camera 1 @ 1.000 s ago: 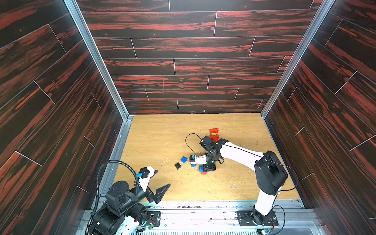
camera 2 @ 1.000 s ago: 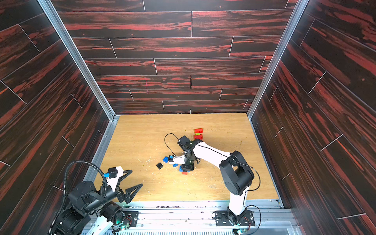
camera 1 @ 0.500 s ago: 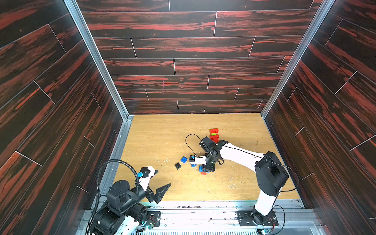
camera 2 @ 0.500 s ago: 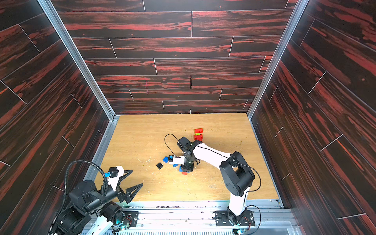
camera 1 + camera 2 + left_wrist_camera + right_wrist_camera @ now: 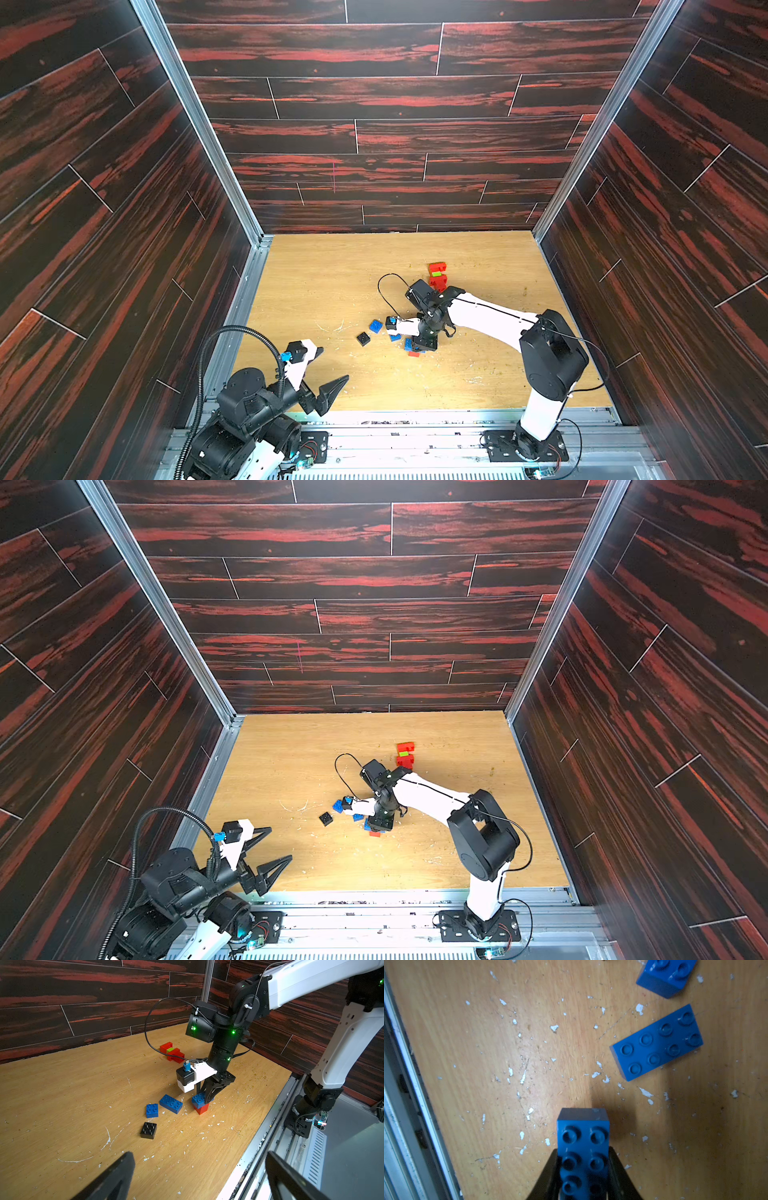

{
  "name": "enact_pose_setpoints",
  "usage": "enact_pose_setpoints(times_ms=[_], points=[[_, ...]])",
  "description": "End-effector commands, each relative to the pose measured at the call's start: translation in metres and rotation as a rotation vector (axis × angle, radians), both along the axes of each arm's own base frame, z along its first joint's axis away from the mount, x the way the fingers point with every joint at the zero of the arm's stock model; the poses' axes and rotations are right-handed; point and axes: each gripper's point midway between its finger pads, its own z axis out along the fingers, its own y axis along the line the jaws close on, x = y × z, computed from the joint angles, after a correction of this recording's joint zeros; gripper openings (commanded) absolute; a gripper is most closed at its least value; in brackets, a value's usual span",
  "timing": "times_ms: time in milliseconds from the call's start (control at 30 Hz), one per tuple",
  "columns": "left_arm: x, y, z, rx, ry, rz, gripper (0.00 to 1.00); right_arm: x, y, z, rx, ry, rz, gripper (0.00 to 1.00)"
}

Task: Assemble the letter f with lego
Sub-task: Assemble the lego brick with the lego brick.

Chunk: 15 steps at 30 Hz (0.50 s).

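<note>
Two arms work over one wooden worktop (image 5: 332, 282) scattered with lego. The right fingers (image 5: 214, 1089) point straight down and are clamped on the long sides of an oblong blue brick (image 5: 583, 1140), studs up. In the left wrist view this held blue brick (image 5: 198, 1099) sits on top of a red brick (image 5: 201, 1108) that stands on the worktop, near its middle and slightly toward the front.

Just beside the pair lies a loose oblong blue brick (image 5: 171, 1103), flat and studs up. Next to it is a square blue brick (image 5: 152, 1110), and a little further off a square black brick (image 5: 148, 1130). None of the three touches another.

Toward the back wall, well apart from these, is a short row of red bricks (image 5: 437, 276) with a lime green brick (image 5: 436, 274) set into it.

The left fingers (image 5: 332, 388) are spread wide and hold nothing, hovering at the front left corner of the worktop, far from every brick.
</note>
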Motion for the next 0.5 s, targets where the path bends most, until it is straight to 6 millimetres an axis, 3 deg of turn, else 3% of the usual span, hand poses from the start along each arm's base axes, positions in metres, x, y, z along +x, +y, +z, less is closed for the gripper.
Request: enact_pose_setpoints(times_ms=[0,33,67,467], points=[[-0.001,-0.002,-0.002,0.004,-0.007,-0.014,1.00,-0.015,-0.004,-0.017,-0.041,0.058,-0.003,0.00],[0.000,-0.002,-0.002,0.005,-0.008,-0.014,1.00,-0.013,-0.003,-0.016,-0.040,0.051,-0.004,0.73],[-0.001,-0.002,-0.002,0.004,-0.010,-0.014,1.00,-0.008,-0.002,-0.015,-0.041,0.032,-0.012,0.98],[-0.003,-0.001,0.000,-0.001,-0.019,-0.016,1.00,0.011,0.007,0.005,-0.013,-0.051,-0.044,0.98]])
